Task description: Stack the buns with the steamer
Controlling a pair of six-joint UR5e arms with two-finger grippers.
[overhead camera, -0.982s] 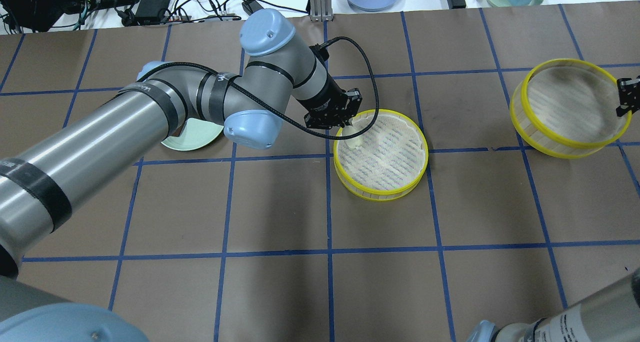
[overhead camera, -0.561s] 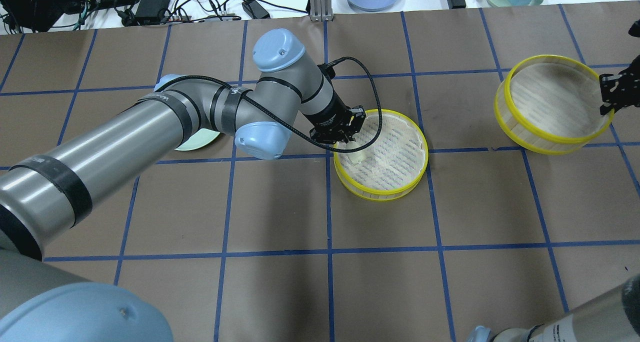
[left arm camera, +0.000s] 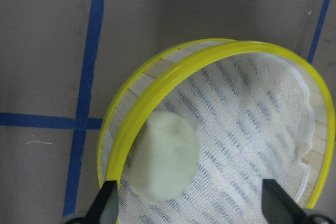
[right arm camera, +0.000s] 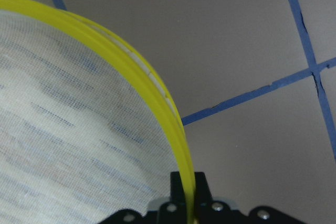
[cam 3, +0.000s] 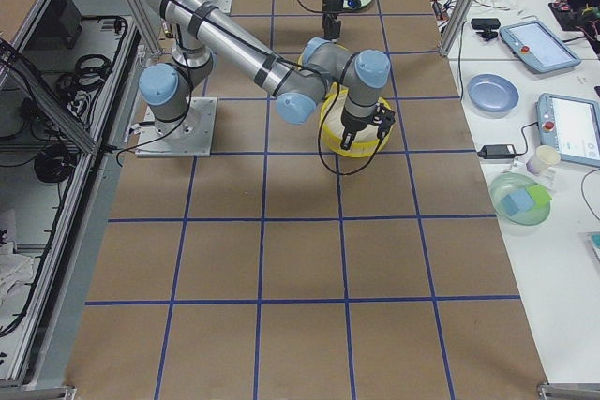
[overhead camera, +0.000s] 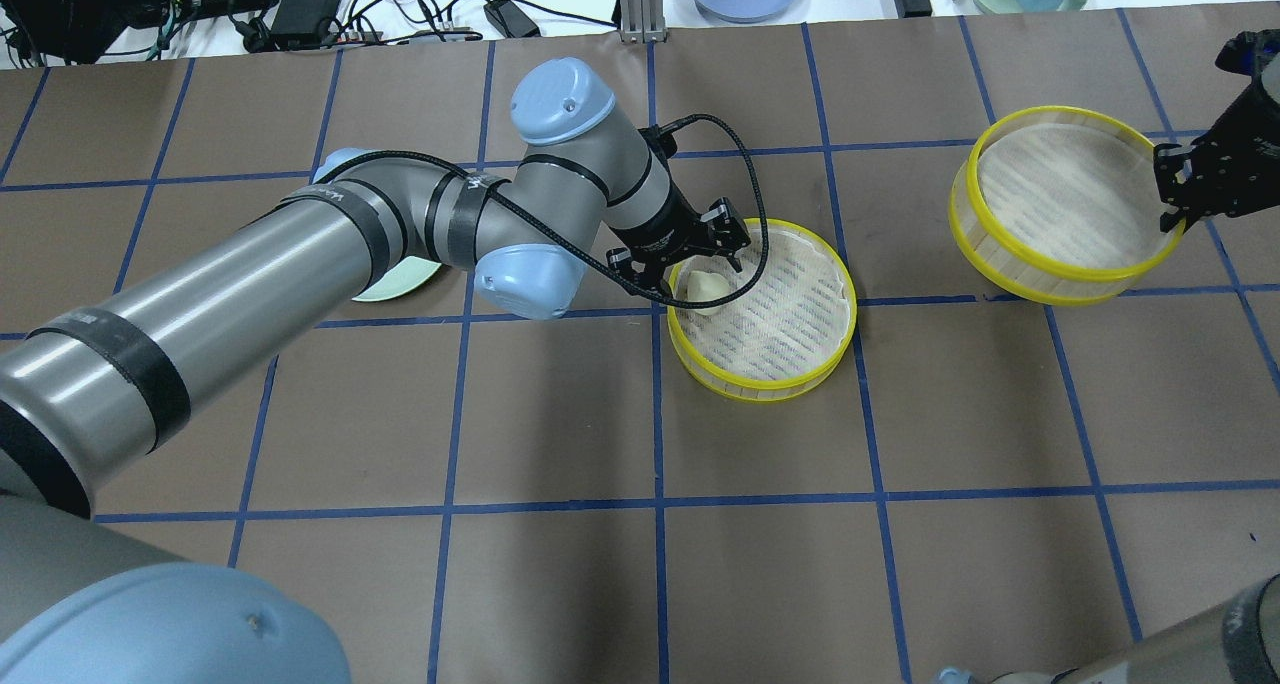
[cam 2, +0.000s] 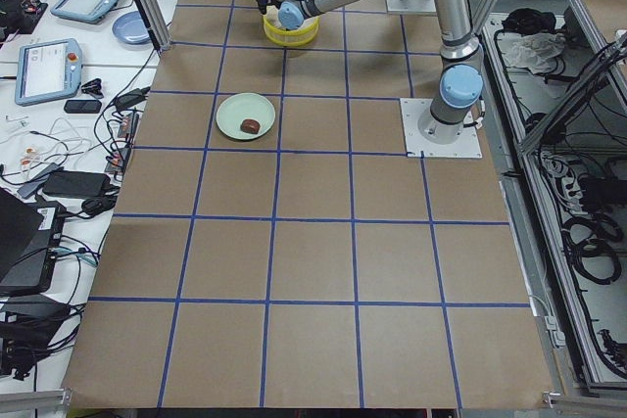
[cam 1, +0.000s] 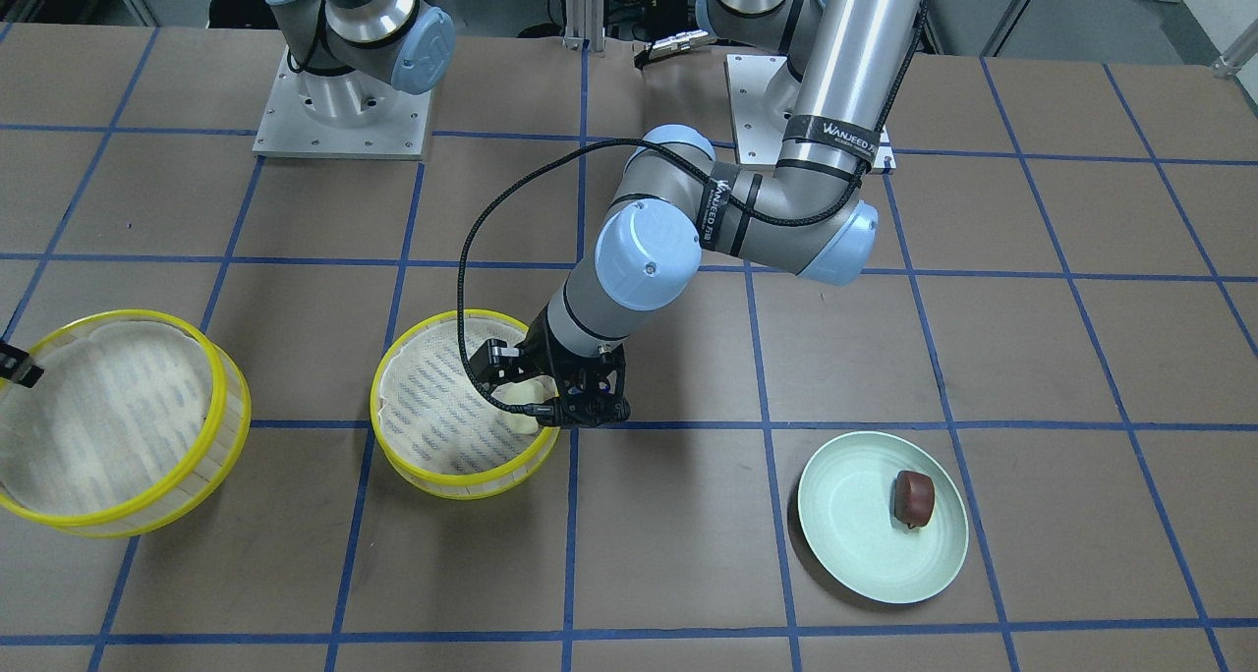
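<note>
Left gripper [overhead camera: 690, 264]: fingers spread wide, holding nothing. It is low over the left inner edge of the middle steamer tier [overhead camera: 760, 389]. In the left wrist view the fingertips [left arm camera: 107, 203] stand on either side of the cream-white bun [left arm camera: 165, 163] and clear of it.

Cream-white bun [overhead camera: 703, 288]: lies on the white striped mesh inside the middle steamer tier, just beside its yellow rim [left arm camera: 157, 93] on the left side.

Right gripper [overhead camera: 1175, 209]: closed on the right-hand yellow rim of the second steamer tier [overhead camera: 1050, 254]. The right wrist view shows the rim [right arm camera: 131, 61] pinched between the jaws.

Second steamer tier: far right, held above the table, well apart from the middle tier. It looks tilted, with its left wall showing, and nothing lies on its mesh.

Reddish-brown bun [cam 1: 912, 496]: rests on the pale green plate [cam 1: 855, 554], toward one side of it.

Pale green plate: on the table to the left of the middle tier, apart from it and partly under the left arm in the overhead view.

Table [overhead camera: 560, 414]: brown covering with a grid of blue tape lines.
</note>
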